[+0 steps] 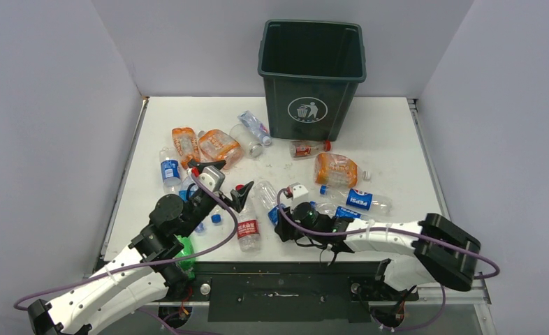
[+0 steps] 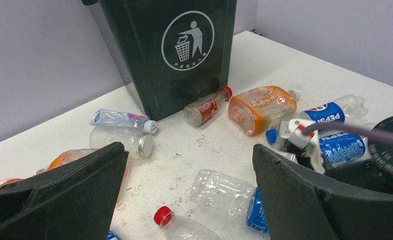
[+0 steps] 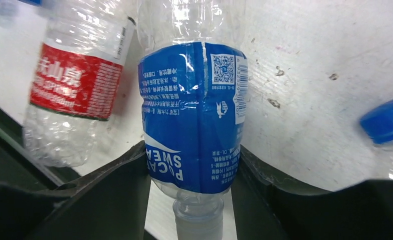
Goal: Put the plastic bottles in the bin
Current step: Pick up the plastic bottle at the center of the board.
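A tall dark green square plastic bin (image 1: 312,77) stands upright at the back. Before it lie crushed clear and orange plastic bottles (image 1: 336,169), scattered, one blue-labelled clear bottle (image 3: 192,120) beside a red-labelled one (image 3: 77,85).

Overhead camera is looking down from behind both arms. Left wrist camera is facing the bin (image 2: 134,55) beyond its jaws, shared overhead. Right wrist camera is looking closely at a blue-labelled bottle (image 3: 194,115) between its jaws.

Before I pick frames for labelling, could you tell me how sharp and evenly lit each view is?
Top external: even light, sharp, soft shadows. Left wrist: bin logo crisp, near fingers dark. Right wrist: blue-labelled bottle readable, glare on clear plastic.
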Robot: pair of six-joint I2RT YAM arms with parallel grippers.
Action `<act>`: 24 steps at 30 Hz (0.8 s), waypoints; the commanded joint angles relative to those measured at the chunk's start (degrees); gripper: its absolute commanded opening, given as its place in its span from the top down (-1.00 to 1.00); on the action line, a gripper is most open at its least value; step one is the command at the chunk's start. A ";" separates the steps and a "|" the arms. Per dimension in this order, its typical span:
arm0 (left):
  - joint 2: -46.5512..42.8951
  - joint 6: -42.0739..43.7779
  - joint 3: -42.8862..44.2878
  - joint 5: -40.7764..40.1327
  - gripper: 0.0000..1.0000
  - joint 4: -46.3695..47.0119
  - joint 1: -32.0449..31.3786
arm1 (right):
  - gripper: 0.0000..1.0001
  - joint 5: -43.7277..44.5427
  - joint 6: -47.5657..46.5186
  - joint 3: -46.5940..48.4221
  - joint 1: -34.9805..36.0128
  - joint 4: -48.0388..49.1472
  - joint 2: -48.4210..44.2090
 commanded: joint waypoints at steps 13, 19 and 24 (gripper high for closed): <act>5.32 28.34 11.82 12.94 -0.92 -18.24 -11.35 | 0.89 -13.50 -6.40 25.53 0.30 -48.58 -25.36; 7.44 51.08 11.66 3.10 -0.92 -19.55 -18.86 | 0.89 -15.21 -8.89 31.49 0.24 -54.23 -25.05; 11.56 61.64 13.62 0.83 -0.92 -23.37 -20.27 | 0.89 -17.00 -10.30 34.56 0.27 -56.69 -23.64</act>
